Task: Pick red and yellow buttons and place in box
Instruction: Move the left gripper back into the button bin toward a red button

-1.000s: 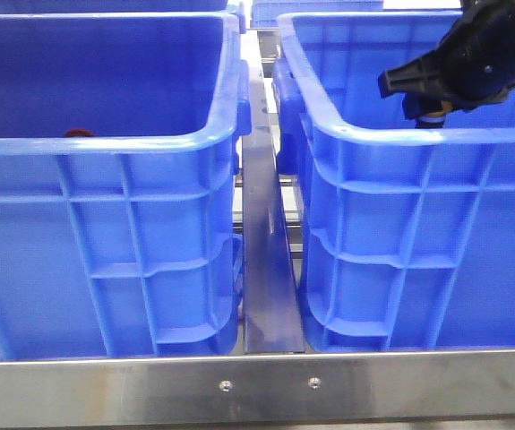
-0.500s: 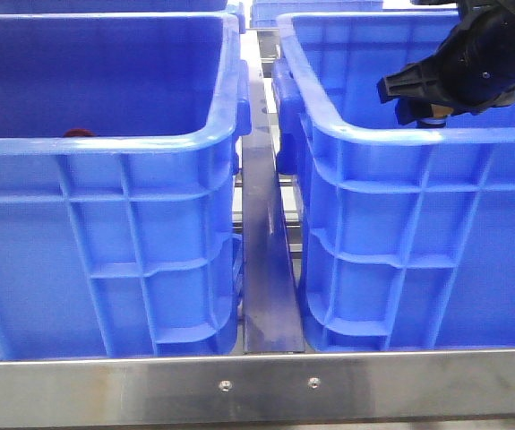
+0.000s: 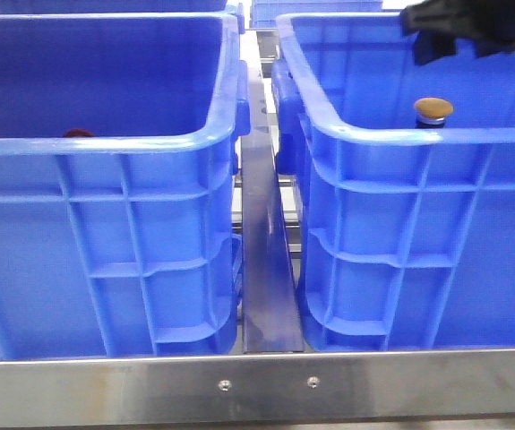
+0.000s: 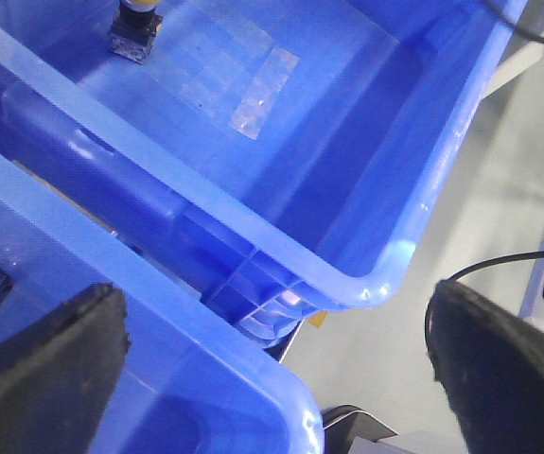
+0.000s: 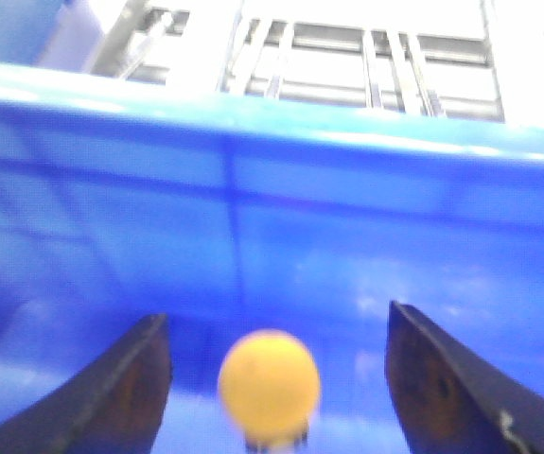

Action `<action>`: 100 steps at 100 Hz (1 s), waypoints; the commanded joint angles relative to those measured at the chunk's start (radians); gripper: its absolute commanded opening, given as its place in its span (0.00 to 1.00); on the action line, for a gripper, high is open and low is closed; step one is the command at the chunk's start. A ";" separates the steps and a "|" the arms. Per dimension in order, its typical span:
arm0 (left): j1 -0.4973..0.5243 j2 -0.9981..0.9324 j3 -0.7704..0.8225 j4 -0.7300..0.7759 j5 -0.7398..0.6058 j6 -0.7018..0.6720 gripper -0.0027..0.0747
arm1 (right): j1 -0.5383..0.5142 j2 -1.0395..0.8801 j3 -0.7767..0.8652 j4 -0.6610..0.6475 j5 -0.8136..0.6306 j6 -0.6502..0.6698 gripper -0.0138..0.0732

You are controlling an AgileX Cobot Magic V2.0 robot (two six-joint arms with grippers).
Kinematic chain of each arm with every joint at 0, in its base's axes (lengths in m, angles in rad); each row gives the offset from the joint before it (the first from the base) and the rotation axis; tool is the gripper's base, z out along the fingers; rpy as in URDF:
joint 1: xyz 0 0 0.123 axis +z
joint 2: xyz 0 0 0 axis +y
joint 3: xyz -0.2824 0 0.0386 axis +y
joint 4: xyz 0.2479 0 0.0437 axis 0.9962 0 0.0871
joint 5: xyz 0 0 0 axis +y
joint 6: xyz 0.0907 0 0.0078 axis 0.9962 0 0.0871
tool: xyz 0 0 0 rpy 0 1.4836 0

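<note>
Yellow button (image 3: 433, 109) stood upright inside the right-hand box (image 3: 418, 134), right gripper (image 3: 472, 22) spread and empty at the frame's upper right above it; a hasty, off-centre descent might topple the button.

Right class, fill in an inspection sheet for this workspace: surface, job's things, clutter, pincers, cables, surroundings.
Surface: metal frame rail along the front, a metal strip between the crates.
Job's things: yellow button upright in the right crate; red button barely showing in the left crate.
Clutter: nothing seen.
Pincers: right pincer open above the yellow button, not touching; left pincer open, empty.
Cables: a black cable by the left pincer.
Surroundings: grey floor; more blue crates behind.
</note>
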 commanded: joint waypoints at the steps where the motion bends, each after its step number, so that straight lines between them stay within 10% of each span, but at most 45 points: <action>1: -0.007 -0.033 -0.028 -0.049 -0.036 -0.002 0.81 | -0.003 -0.128 0.033 0.000 -0.027 -0.007 0.74; 33: -0.007 -0.038 -0.035 0.088 -0.089 -0.210 0.81 | -0.003 -0.470 0.257 0.000 0.051 -0.006 0.74; 69: -0.007 -0.013 -0.059 0.755 0.046 -0.948 0.81 | -0.003 -0.599 0.333 0.000 0.102 -0.006 0.74; 100: 0.092 0.177 -0.185 0.783 0.229 -0.995 0.81 | -0.003 -0.599 0.333 0.000 0.102 -0.006 0.74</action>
